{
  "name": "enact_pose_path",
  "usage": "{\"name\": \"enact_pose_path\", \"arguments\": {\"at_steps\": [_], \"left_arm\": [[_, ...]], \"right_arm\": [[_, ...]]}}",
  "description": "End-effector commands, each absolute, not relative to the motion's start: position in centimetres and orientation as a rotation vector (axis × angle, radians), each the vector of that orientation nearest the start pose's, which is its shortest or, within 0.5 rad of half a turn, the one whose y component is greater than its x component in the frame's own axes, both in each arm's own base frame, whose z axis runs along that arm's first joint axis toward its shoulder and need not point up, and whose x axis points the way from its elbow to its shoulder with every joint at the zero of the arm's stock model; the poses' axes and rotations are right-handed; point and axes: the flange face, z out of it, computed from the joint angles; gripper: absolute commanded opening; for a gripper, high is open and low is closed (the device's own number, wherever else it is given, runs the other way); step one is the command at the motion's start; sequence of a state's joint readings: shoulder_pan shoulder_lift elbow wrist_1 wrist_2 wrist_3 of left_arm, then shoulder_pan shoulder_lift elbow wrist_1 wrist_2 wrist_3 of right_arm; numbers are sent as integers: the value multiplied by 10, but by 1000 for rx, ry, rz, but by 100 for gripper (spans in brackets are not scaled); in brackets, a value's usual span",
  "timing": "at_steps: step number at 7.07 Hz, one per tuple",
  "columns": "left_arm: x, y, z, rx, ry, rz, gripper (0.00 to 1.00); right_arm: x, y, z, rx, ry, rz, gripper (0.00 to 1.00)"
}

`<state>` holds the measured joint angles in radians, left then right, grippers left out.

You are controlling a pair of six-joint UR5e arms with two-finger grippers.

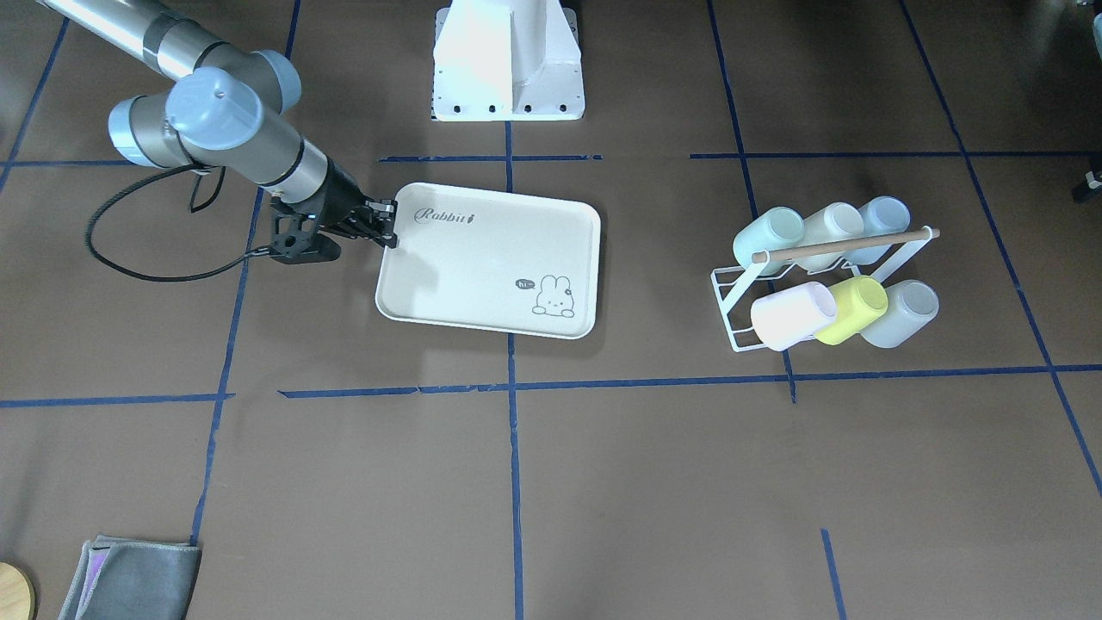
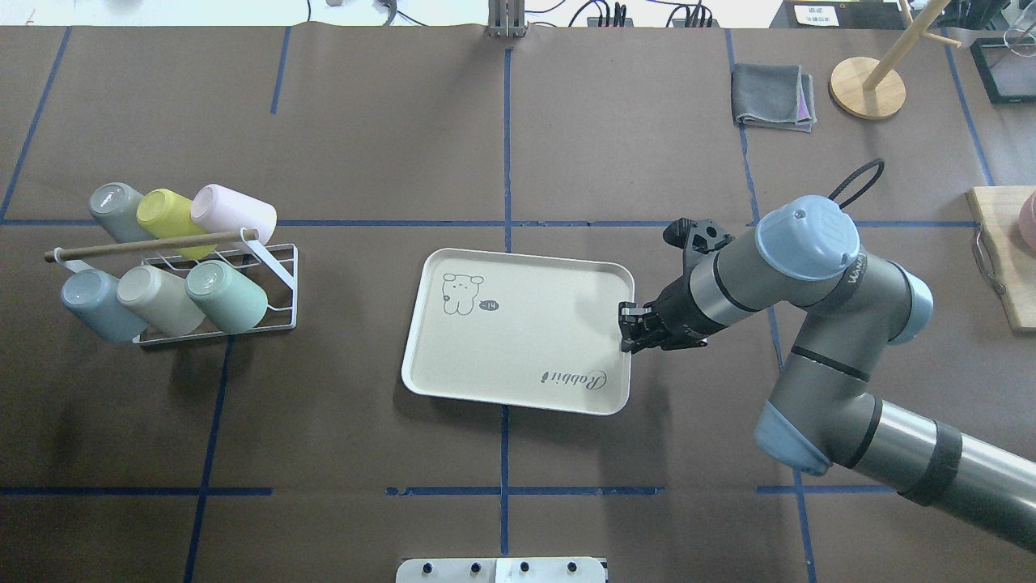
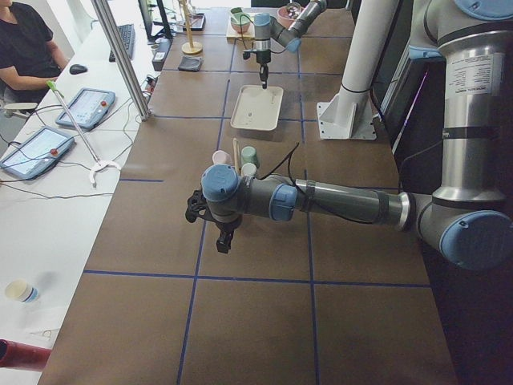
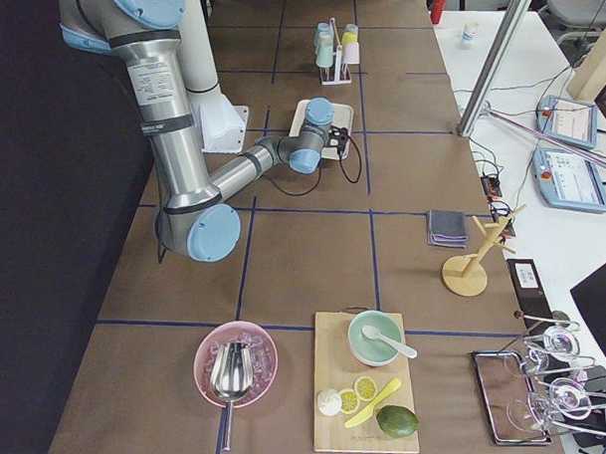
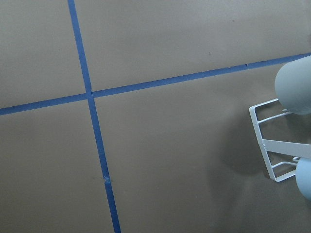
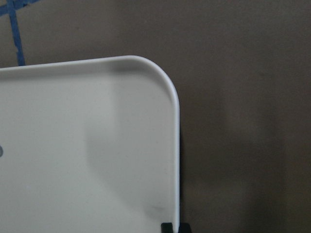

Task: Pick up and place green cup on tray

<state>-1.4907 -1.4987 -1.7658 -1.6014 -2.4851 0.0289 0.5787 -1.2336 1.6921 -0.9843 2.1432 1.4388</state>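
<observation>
I held the right gripper (image 2: 625, 328) pinched narrow on the tray (image 2: 518, 356) at its three-o'clock rim, likely to move it. The green cup (image 2: 228, 296) sat at nine o'clock. I couldn't tell whether the left gripper (image 3: 223, 241) was wide or narrow.

Table (image 2: 566, 121) under me: brown paper sheet, matt, crossed with blue tape (image 2: 507, 146) that looks slightly smoother. Tray (image 2: 526, 356): cream plastic, smooth, soft satin sheen; green cup (image 2: 227, 295): matt plastic, same as the 5 other cups (image 2: 166, 212) with it, all on a rack (image 2: 285, 279) of white-coated wire with 1 bare wooden rod (image 2: 146, 245). My right arm (image 2: 834, 356): grey metal tubes with a dull shine, smooth blue-grey caps; the folded grey cloth (image 2: 769, 95) looks soft and napped.
</observation>
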Motion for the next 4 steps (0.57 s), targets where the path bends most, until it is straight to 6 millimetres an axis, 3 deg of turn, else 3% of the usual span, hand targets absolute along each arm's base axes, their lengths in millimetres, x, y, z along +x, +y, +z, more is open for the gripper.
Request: {"name": "enact_pose_path", "arguments": {"at_steps": [1,4], "left_arm": [[-16,-470,583,120,917,172,100],[-15,-472,578,152,917,193,100]], "right_arm": [[-485,-394,345,-127,-1116,82,0],[-485,-396,349,-84,-1113,20,2]]}}
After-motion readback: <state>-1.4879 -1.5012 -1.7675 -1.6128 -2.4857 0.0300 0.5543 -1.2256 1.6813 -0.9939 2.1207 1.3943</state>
